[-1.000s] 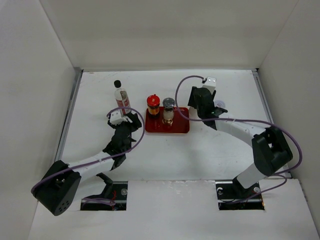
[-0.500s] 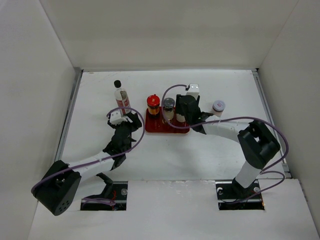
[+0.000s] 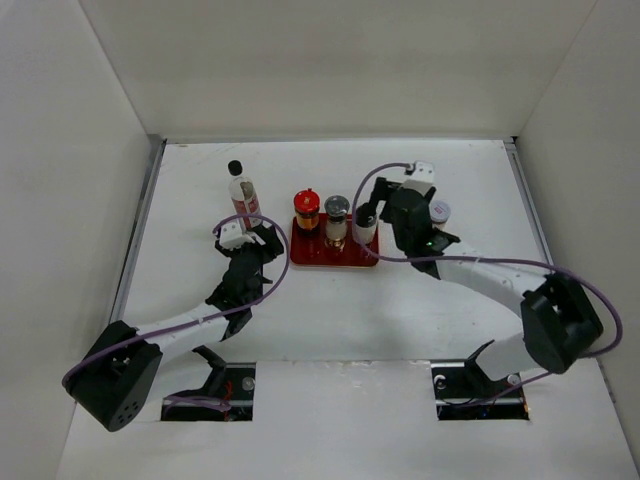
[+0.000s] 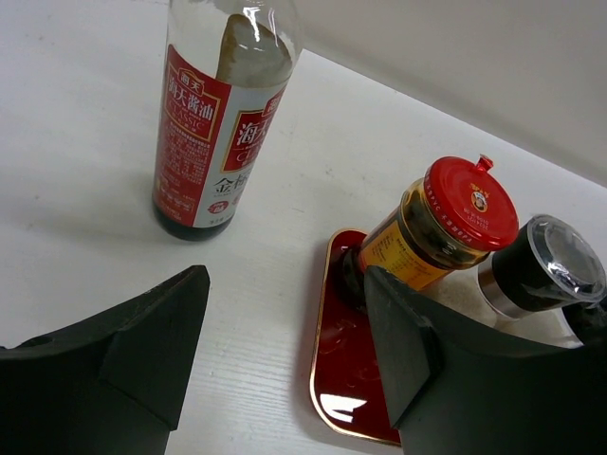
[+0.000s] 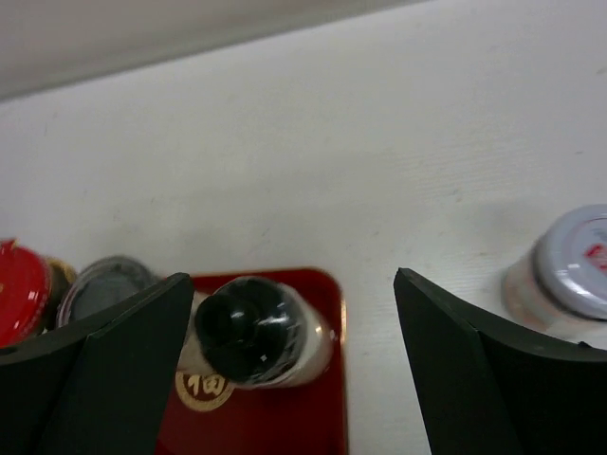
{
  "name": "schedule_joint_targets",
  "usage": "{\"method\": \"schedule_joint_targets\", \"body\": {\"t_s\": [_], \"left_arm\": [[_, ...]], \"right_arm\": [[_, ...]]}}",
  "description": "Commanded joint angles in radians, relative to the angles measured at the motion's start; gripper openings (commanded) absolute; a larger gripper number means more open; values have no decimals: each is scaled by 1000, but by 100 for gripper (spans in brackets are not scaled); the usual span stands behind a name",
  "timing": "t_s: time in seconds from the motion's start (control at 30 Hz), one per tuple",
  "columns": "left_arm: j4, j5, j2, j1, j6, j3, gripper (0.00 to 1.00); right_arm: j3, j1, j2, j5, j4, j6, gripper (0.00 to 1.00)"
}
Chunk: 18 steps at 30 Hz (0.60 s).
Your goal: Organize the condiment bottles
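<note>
Black-capped beige bottle (image 5: 251, 332) beyond fingers of right claw (image 5: 292, 280), wide open, apparently gripping nothing. Left claw (image 4: 285, 280) open, empty.

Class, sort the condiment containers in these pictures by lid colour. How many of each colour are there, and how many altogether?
Black: 2, the tall bottle and the beige bottle
Red: 1, the red-capped jar
Silver: 1, the silver-lidded jar
Pale: 1, the pale-lidded jar
Total: 5
</note>
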State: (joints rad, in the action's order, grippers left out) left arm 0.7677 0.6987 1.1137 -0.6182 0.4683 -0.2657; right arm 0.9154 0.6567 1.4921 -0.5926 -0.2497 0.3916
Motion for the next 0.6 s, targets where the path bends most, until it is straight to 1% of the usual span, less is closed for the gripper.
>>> {"method": "schedule_joint_targets", "body": {"t_s": [0.0,0.1,0.2,0.33,0.53,0.57], "left_arm": [[56,-7,-5,-4,10,-4,65],[48,-10,-9,-13,12,-7,65],[58,-13,-11,-22,13,-3,66],[58,-16,9,-18,15,-9,66],[55,-16,9,-13,15,-9,66],[54,-16,0,-16,15,-7,66]], "right_arm": [[-55,-100,-93,-130,-45,13,94],[-67,-200,-83,-193,-4,6,100],[-53,-295,-23,-214,65,15,100],[-12,-326,68,-109,112,16,100],[8,-358,112,-64,102,29,100],[11,-366,122,-59,98,35,98]]}}
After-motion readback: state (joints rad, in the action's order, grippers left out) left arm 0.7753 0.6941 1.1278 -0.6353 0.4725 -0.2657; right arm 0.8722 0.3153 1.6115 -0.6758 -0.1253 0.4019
